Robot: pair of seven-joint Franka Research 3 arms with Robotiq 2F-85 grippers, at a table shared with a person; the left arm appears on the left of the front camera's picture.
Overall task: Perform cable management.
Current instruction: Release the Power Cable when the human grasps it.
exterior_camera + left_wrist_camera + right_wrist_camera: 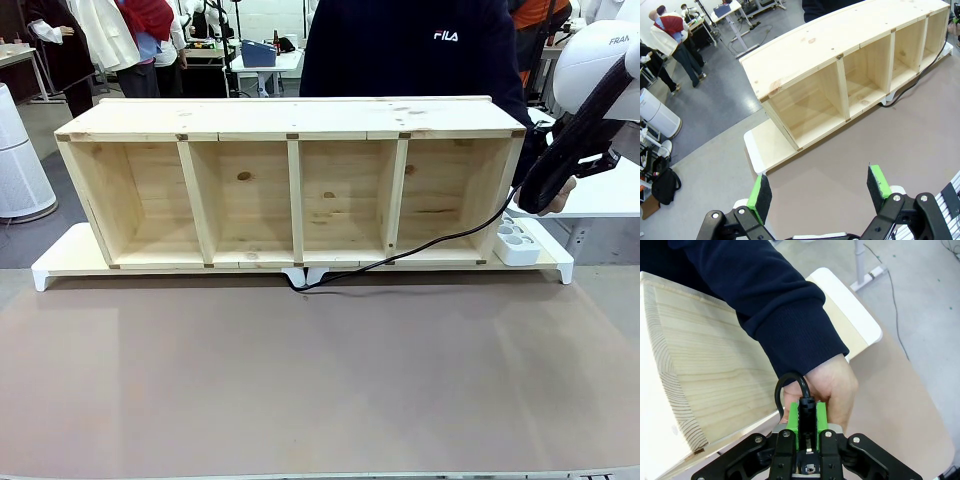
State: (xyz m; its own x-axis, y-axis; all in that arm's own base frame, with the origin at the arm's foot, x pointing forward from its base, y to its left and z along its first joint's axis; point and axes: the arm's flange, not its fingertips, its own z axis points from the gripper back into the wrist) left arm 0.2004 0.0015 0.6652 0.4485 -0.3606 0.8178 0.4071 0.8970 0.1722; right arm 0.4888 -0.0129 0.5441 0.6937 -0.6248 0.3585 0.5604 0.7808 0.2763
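Note:
The cable [430, 243] is a thin black cord. It runs from under the front of the wooden shelf [295, 135] up to the right, past a white power strip [517, 240]. My right gripper [807, 416] is shut on the cable's black plug end [805, 407], and the cord loops [782, 385] just above the green pads. A person's hand [837, 385] in a navy sleeve is right behind the plug, touching it. In the front view the right gripper [540, 188] hangs beside the shelf's right end. My left gripper [817, 187] is open high above the table, holding nothing.
The four-compartment shelf lies on a white platform [50, 265] along the table's far side. The person stands behind it. The brown mat [320, 380] in front is bare. Farther off are other people, desks and a white cylinder on the floor [657, 112].

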